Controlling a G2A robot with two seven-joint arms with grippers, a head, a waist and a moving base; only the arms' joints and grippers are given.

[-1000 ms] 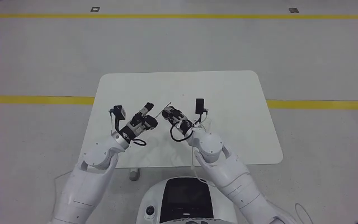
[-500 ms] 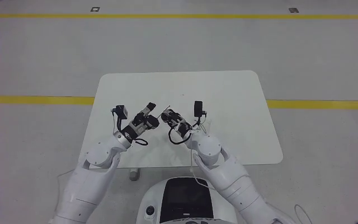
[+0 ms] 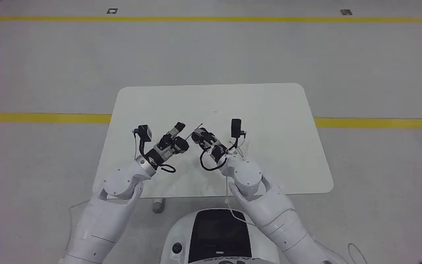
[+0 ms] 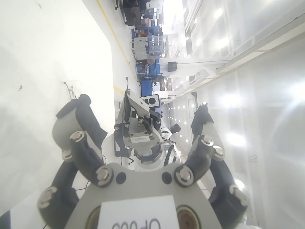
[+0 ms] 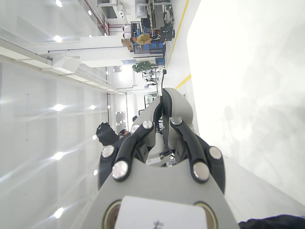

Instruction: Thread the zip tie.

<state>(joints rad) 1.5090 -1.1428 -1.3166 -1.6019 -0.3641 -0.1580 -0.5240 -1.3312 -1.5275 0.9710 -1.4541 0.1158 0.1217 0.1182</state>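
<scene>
The zip tie (image 5: 163, 82) is a thin black strip standing out past the fingertips of my right gripper (image 5: 164, 97), which is shut on it. In the top view the zip tie (image 3: 196, 125) slants up from the right gripper (image 3: 198, 136) over the middle of the white table (image 3: 264, 112). My left gripper (image 3: 179, 127) is just to its left and open, with nothing between its black-padded fingers (image 4: 76, 110). From the left wrist, the right gripper (image 4: 133, 110) faces me with the zip tie (image 4: 127, 84) sticking out of it, apart from my left fingers.
The white table has rounded corners, and both grippers hover above its near-middle part. Bare tabletop lies to the right (image 3: 290, 145) and at the back. Yellow floor lines (image 3: 53, 118) run past the table.
The two grippers have drawn closer together. The left one moved right toward the zip tie, and the right one shifted slightly toward me while keeping hold of the tie.
</scene>
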